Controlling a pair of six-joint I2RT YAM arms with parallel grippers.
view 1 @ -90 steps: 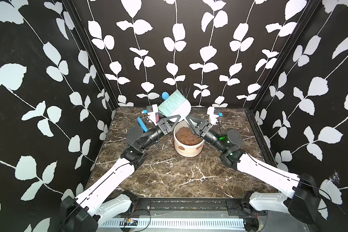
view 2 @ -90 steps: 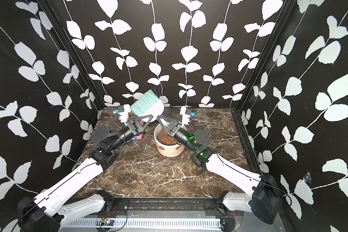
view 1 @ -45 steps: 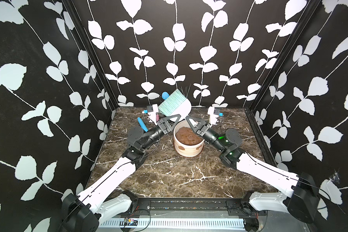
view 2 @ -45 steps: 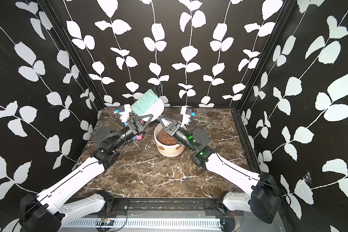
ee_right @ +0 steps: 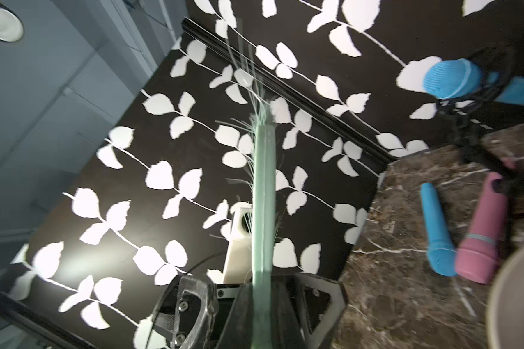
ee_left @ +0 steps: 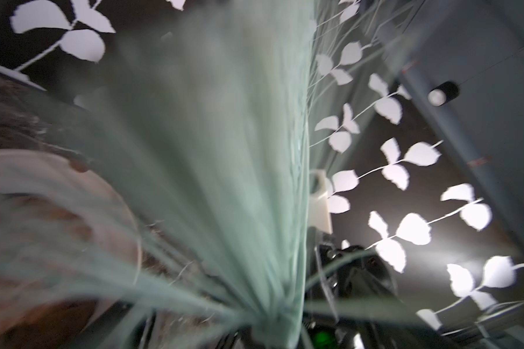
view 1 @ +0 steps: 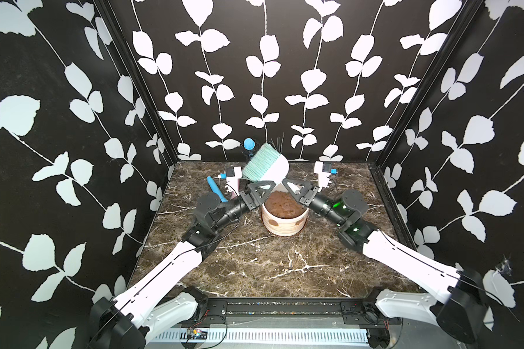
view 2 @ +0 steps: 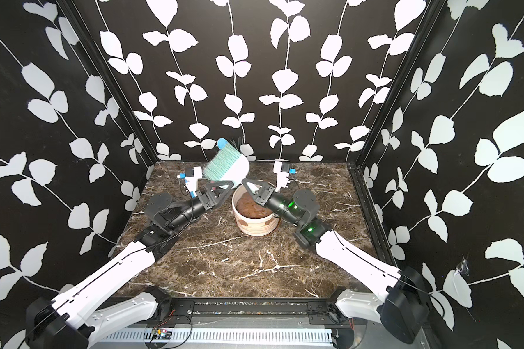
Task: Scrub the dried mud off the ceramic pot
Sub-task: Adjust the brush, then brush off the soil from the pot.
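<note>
**While Both Grippers Meet at the Pot, the Brush Sits in the Right One**

Where the two arms converge over the far rim of the ceramic pot (view 1: 285, 226), a brush (view 1: 262, 164) stands raised between them. Its mint-green bristles fan upward and slant toward the back left corner. The right gripper (view 1: 288, 182) is closed on the brush's white head end, and in the right wrist view the bristles rise edge-on from between its dark fingers. The left gripper (view 1: 266, 185) faces it just across the brush. That same wrist view shows the left gripper's triangular fingers (ee_right: 191, 305) spread wide, one on each side of the brush and clear of it.

The pot stands upright on the marble tabletop (view 1: 254, 266), set toward the back and about midway between the side walls. It is filled with lumpy brown soil (view 1: 283, 204). The dried mud (view 1: 273, 223) shows in both top views as two reddish-brown discs on the pot's near wall, one toward each side.

Behind the left arm, a blue cylinder (ee_right: 436, 232) and a pink cylinder (ee_right: 481, 235) lie side by side on the marble (their wide ends touch). A blue-headed microphone (view 1: 248, 144) stands on a black stand near the back wall. The left wrist view is mostly blurred bristles.
</note>
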